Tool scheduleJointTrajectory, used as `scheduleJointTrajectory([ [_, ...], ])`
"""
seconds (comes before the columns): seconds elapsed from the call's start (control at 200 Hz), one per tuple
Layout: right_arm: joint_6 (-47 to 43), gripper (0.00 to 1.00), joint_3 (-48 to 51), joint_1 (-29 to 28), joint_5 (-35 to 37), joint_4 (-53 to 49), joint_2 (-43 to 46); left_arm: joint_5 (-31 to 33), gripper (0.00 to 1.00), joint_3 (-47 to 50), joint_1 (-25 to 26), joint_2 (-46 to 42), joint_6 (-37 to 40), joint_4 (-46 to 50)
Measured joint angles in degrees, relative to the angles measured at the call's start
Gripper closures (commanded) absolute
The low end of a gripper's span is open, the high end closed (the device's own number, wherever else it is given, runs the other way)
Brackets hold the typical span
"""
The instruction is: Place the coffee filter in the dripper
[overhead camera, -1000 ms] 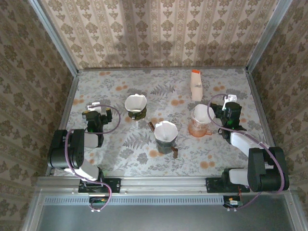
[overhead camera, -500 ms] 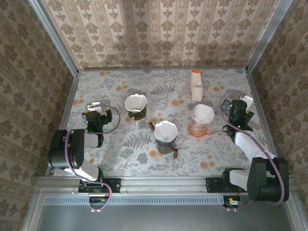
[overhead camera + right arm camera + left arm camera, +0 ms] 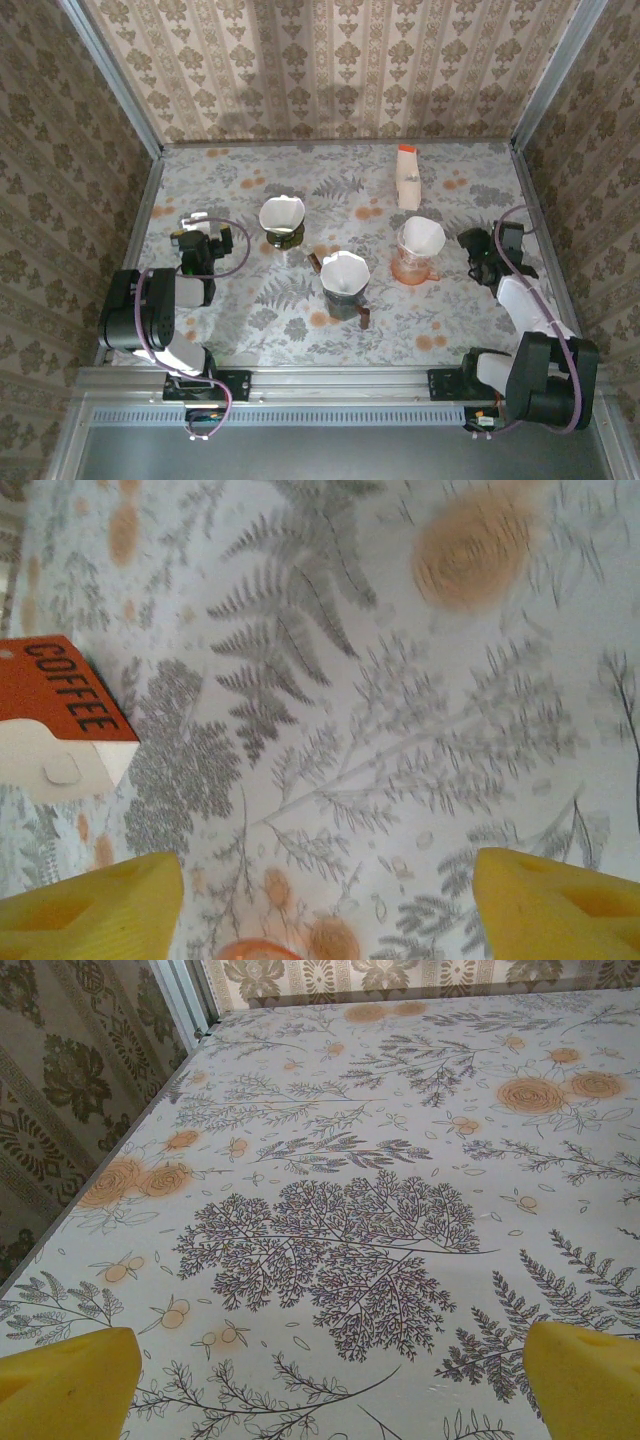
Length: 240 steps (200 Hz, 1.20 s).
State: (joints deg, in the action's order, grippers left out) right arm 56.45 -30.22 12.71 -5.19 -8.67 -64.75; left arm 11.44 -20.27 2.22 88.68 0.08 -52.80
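An orange see-through dripper (image 3: pixel 413 262) stands right of centre on the table with a white coffee filter (image 3: pixel 421 237) sitting in it. My right gripper (image 3: pixel 478 252) hovers just to the right of it, apart from it, open and empty. In the right wrist view its yellow fingers (image 3: pixel 92 904) frame bare tablecloth, and the dripper's orange rim (image 3: pixel 252 949) peeks in at the bottom edge. My left gripper (image 3: pixel 197 228) rests at the left side of the table, open with nothing between its fingertips (image 3: pixel 70 1380).
A dark dripper with a white filter (image 3: pixel 345 281) stands at the centre, another filter-lined dripper (image 3: pixel 283 221) behind it to the left. An orange-and-white coffee carton (image 3: pixel 407 178) (image 3: pixel 60 720) lies at the back. The right wall's metal rail (image 3: pixel 535 225) is close to my right arm.
My right gripper has moved a little, mostly towards the front of the table. The filter stays in the dripper. The left arm has not moved.
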Motion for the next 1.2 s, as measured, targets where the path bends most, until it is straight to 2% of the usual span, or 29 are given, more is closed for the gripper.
scheduleJointTrajectory([
  [0.115, 5.16, 0.47, 2.84, -0.92, -1.29, 0.74, 2.03, 0.0, 0.0, 0.0, 0.0, 0.0, 0.02, 0.0],
  [0.285, 10.01, 0.57, 4.46, -2.43, -2.38, 2.4, 1.2, 0.11, 0.0, 0.0, 0.0, 0.0, 0.02, 0.0],
  [0.585, 11.78, 0.62, 3.89, -6.19, -5.55, 7.89, -7.41, 0.39, 0.0, 0.0, 0.07, 0.0, 0.02, 0.0],
  [1.2, 14.73, 0.63, 2.62, -16.46, -4.46, 14.01, -13.62, 0.39, 0.0, 0.0, 0.07, 0.0, 0.02, 0.0],
])
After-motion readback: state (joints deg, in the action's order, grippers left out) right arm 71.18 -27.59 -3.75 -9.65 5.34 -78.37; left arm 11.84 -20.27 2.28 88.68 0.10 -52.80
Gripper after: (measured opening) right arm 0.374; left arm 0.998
